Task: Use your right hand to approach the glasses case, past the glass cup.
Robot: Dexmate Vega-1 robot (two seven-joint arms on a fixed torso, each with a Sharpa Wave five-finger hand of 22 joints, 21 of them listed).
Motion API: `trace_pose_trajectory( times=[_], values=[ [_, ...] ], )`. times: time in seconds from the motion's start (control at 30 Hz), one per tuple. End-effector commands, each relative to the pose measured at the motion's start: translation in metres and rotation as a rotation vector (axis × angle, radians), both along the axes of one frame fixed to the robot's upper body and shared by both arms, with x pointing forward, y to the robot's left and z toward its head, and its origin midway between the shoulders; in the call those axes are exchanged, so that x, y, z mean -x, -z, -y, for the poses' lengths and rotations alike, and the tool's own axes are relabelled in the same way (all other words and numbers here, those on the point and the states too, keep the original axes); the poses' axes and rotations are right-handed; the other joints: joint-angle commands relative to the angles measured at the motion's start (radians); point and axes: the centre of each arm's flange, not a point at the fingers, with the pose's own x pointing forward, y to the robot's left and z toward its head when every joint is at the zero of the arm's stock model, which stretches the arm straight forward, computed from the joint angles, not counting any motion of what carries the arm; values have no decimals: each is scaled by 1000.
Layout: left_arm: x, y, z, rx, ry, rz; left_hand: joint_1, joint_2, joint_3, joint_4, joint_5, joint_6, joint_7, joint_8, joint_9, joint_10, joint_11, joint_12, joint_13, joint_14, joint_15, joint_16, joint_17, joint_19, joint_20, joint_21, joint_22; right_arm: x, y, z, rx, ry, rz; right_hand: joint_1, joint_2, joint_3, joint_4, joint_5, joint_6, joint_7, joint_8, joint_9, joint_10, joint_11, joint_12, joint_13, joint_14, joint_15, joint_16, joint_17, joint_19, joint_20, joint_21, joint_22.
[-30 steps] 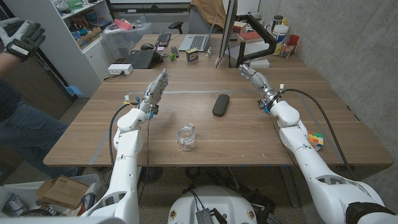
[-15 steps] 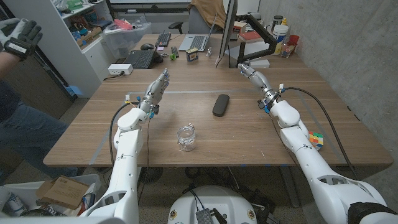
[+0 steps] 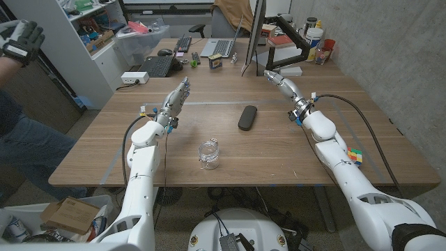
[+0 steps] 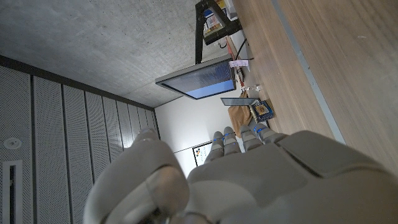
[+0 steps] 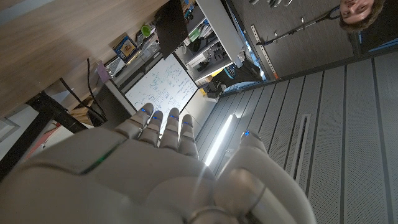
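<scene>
Right hand (image 3: 277, 81) raised above the far right part of the wooden table (image 3: 279, 150), fingers extended and apart, holding nothing; same extended fingers (image 5: 163, 124) seen in the right wrist view. Left hand (image 3: 178, 97) likewise raised over the left half, fingers straight, empty. Glasses case (image 3: 247, 117): dark, oblong, lying flat near the table's middle, nearer the robot than the right hand and to its left. Glass cup (image 3: 208, 154): clear jar, upright, nearer the front edge, left of the case and well apart from it.

Judged stage: approach barely under way, hand not yet over the case.

Risks, as judged from this layout:
1. Overshoot toward the cup — a sweep carried too far left and forward likely to tip the jar, light and tall for its base.
2. Low descent — fingertips striking the case end-on and skidding it across the smooth wood.
3. Monitor (image 3: 254, 35) and clutter at the far edge close behind the hand; any backward drift apt to catch them.
4. Cable (image 3: 362, 132) along the right arm trailing on the table, near the colour cube (image 3: 355, 157); possible snag.
</scene>
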Motion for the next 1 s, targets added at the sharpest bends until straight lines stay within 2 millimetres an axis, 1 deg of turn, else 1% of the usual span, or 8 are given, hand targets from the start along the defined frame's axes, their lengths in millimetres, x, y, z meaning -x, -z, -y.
trace_pose_trajectory(
  times=[0.03,0.1,0.2,0.3,0.47,0.77,0.83,1.0],
  values=[
    [0,0,0,-5,1,-6,2,10,-5,1,-2,7,6,-1,1,-3,7,0,6,2,5,2,2,-12,-37,-1,3,2,-3,-5,59,13,32,12,-3,2,-10,8,-6,-15,-2,5,3,-11,4,4,7,-5,0,3,1,-12,0,3],
    [-1,0,1,-7,3,-9,2,10,-6,1,-2,7,6,-1,1,-3,7,0,6,2,4,2,2,-13,-36,-1,3,3,-4,-6,72,21,39,17,-3,3,-13,10,-7,-24,-2,6,0,-20,3,4,7,-3,-1,3,1,-12,0,2],
    [-2,0,2,-10,6,-11,2,11,-6,1,-2,10,8,-1,1,-2,11,0,6,3,5,2,2,-12,-37,-1,3,4,-4,-6,78,26,46,30,-6,4,-24,16,-21,-53,-5,6,-11,-79,-2,4,18,40,1,2,3,18,1,2],
    [-3,0,2,-12,10,-14,2,11,-7,1,-3,11,8,0,2,0,11,1,6,2,6,2,2,-12,-37,-1,3,4,-5,-7,82,31,57,32,-6,4,-26,19,-34,-62,-8,6,-23,-83,-6,4,21,61,1,3,6,35,2,2],
    [-5,1,2,-10,10,-17,2,12,-8,1,-3,17,10,1,2,-2,9,0,6,2,8,2,2,-12,-36,-1,3,5,-6,-8,100,28,68,35,-5,4,-28,20,-42,-68,-9,7,-35,-91,-11,4,27,69,2,3,14,54,4,2],
    [-5,2,1,-5,9,-15,2,13,-9,0,-3,26,14,3,2,0,10,0,6,2,10,2,2,-13,-33,-1,3,7,-7,-15,155,40,97,37,-5,4,-30,21,-44,-77,-8,7,-38,-91,-10,4,33,80,4,3,20,68,6,2],
    [-5,2,1,-4,7,-14,2,13,-9,0,-3,27,13,3,2,-1,9,0,6,3,10,2,2,-14,-33,-1,3,7,-8,-16,166,41,102,40,-5,4,-31,22,-42,-83,-6,7,-36,-106,-9,4,36,84,4,3,23,71,6,2],
    [-4,1,0,-1,6,-10,2,14,-10,0,-3,28,13,3,2,0,19,0,6,2,10,2,2,-14,-32,-1,3,8,-10,-18,184,46,120,42,-4,5,-33,23,-39,-92,-4,7,-35,-114,-8,4,39,87,4,3,29,77,8,2]
  ],
)
